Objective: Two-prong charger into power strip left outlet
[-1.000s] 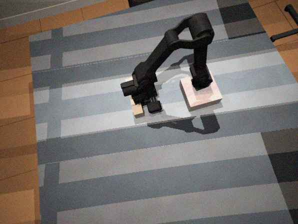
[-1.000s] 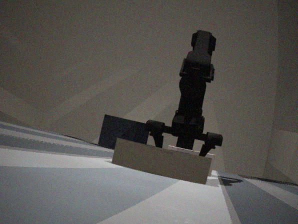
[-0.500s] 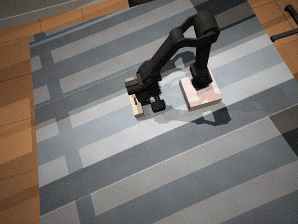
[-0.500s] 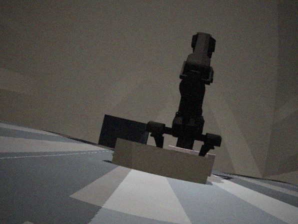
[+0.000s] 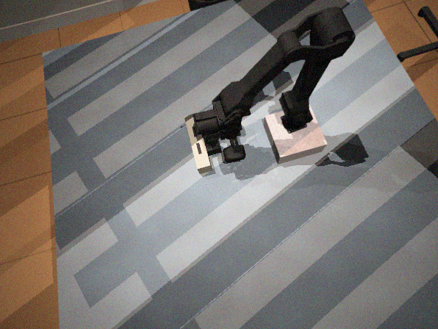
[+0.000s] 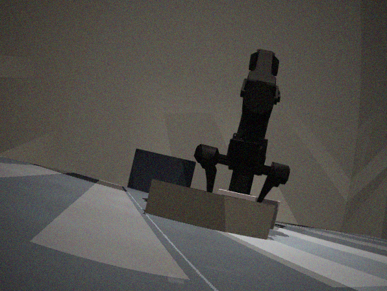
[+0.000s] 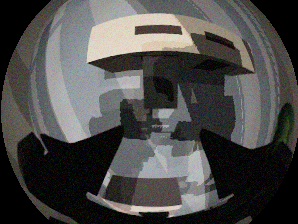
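The power strip (image 5: 203, 160) (image 6: 188, 206) (image 7: 110, 44) is a beige bar lying on the patterned table. Two dark slots show on its top in the wrist view. My gripper (image 5: 220, 140) (image 6: 235, 195) (image 7: 162, 131) is open and empty, its fingers wide apart and close over the near side of the strip. A dark block, apparently the charger (image 5: 213, 147) (image 7: 160, 75), stands beside the strip's near long side, ahead of the fingers in the wrist view. Its prongs cannot be made out. In the exterior view the strip hides that area.
The arm stands on a pale pink square base (image 5: 299, 145) behind the gripper. The striped table top (image 5: 147, 253) extends around the strip. A dark blue panel (image 6: 159, 170) rises behind the strip at left in the exterior view. Heavy shadows lie near the gripper.
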Available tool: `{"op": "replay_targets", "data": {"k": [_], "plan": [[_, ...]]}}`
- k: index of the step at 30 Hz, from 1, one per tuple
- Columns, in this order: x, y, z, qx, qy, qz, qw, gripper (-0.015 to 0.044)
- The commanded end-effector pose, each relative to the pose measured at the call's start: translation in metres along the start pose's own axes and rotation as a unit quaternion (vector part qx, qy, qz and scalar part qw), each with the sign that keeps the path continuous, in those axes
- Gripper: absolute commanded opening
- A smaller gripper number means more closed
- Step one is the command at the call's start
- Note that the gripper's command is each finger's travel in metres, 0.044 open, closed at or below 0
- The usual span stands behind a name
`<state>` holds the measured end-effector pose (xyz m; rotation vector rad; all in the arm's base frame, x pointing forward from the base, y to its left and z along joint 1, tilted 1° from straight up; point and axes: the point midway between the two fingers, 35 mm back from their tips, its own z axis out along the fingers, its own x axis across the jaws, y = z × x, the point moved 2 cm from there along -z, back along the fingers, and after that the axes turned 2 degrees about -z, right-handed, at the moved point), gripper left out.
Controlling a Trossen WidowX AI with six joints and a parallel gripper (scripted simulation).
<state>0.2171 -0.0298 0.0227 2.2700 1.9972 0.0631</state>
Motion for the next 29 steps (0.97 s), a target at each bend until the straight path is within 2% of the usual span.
{"op": "replay_targets", "data": {"k": [1,8,29], "plan": [[0.000,0.005,-0.020,-0.088,-0.014,0.027,0.996,0.0440],[0.000,0.008,-0.054,-0.242,-0.017,0.083,0.967,0.0440],[0.000,0.008,-0.055,-0.246,-0.016,0.084,0.965,0.0440]]}}
